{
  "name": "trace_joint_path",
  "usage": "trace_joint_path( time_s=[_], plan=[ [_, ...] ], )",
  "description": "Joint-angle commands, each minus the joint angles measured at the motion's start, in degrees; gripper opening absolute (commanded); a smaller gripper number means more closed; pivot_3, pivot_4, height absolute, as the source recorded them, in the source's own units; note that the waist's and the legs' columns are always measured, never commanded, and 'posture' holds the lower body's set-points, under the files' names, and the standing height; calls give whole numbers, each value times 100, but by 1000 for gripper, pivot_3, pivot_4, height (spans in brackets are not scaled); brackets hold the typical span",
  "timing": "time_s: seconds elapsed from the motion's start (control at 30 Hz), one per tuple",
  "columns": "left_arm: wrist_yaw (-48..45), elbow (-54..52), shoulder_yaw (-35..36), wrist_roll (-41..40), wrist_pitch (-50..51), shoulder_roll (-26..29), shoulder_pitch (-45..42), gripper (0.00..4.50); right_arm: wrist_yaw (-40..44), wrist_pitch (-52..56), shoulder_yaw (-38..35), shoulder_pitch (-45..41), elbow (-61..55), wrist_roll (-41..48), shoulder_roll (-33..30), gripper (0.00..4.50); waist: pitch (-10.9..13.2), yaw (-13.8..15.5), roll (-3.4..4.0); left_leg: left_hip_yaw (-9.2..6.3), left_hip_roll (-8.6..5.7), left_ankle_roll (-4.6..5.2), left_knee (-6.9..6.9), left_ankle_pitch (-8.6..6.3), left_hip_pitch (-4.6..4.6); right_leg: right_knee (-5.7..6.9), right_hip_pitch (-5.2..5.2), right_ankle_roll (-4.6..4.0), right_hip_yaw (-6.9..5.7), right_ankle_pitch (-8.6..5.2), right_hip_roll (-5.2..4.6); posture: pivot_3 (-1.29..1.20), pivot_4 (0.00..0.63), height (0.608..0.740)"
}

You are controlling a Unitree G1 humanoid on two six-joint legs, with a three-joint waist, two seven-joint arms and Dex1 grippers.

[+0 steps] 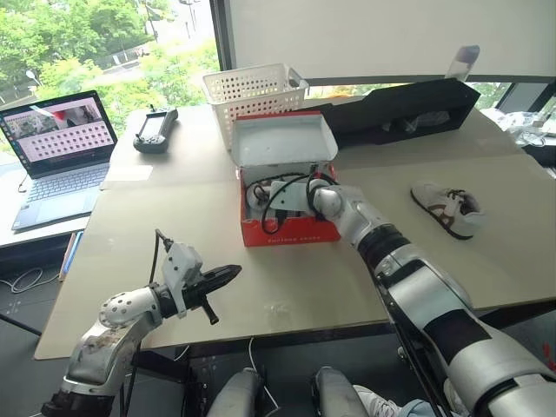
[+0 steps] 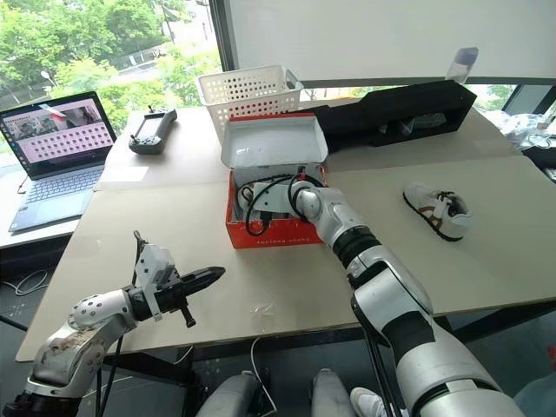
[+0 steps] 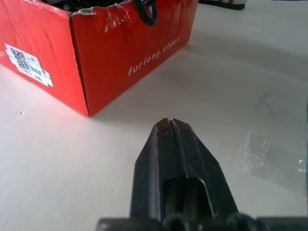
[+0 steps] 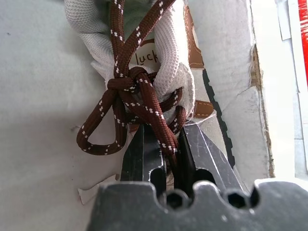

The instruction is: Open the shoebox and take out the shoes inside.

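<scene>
The red shoebox (image 1: 291,230) stands open mid-table, its white-lined lid (image 1: 282,139) tipped back. My right gripper (image 4: 168,139) reaches down into the box, shut on the dark brown lace (image 4: 144,103) of a white shoe (image 4: 168,53) lying inside. In the head view that gripper (image 1: 259,198) is partly hidden by the box wall and cables. The other white shoe (image 1: 450,208), with brown trim, lies on the table to the right of the box. My left gripper (image 1: 230,274) is shut and empty, hovering low over the table near the box's front left corner (image 3: 79,57).
Behind the box stand a white perforated basket (image 1: 252,91) and a long black case (image 1: 408,109). A laptop (image 1: 56,143) and a handheld controller (image 1: 155,129) sit at the far left. A scrap of clear plastic (image 1: 278,308) lies near the table's front edge.
</scene>
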Motion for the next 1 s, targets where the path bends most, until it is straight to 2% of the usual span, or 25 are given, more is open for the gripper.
trace_joint_path(
  time_s=[0.03, 0.4, 0.7, 0.83, 1.0],
  plan=[
    [-17, -155, 81, 39, -120, 39, 16, 0, 185, 105, -262, 13, -482, 173, -58, 38, 0, 0, 0, 0, 0, 0, -1, 0, 0, 0, 0, 0, 0, 0, 0, 0, 150, 738],
    [10, -149, 56, 67, -142, 14, 23, 0, 499, 347, -522, 123, -1124, 324, -253, 16, 0, 3, 0, 0, 0, -3, -17, 2, 0, -1, -5, -4, 1, -2, 0, 0, 150, 738],
    [13, -132, 51, 91, -133, 16, -6, 0, 1295, 727, -1190, 246, -2716, 1064, -589, 16, 1, 9, -1, 0, 2, -4, -21, 3, 0, -2, -7, -4, 2, -3, -1, 0, 150, 738],
    [-1, -122, 39, 102, -126, 3, -35, 0, 1608, 1429, -1682, 239, -3593, 1648, -640, 16, 1, 18, -1, 0, 3, -4, -20, 3, 0, -2, -5, -4, 1, -4, -2, 0, 150, 738],
    [-1, -101, 18, 119, -130, -24, -64, 0, 1606, 2953, -2463, -106, -4246, 2283, -783, 16, 1, 30, -1, 0, 4, -4, -20, 3, -1, -3, -6, -5, 0, -5, -4, 0, 150, 738]
  ],
)
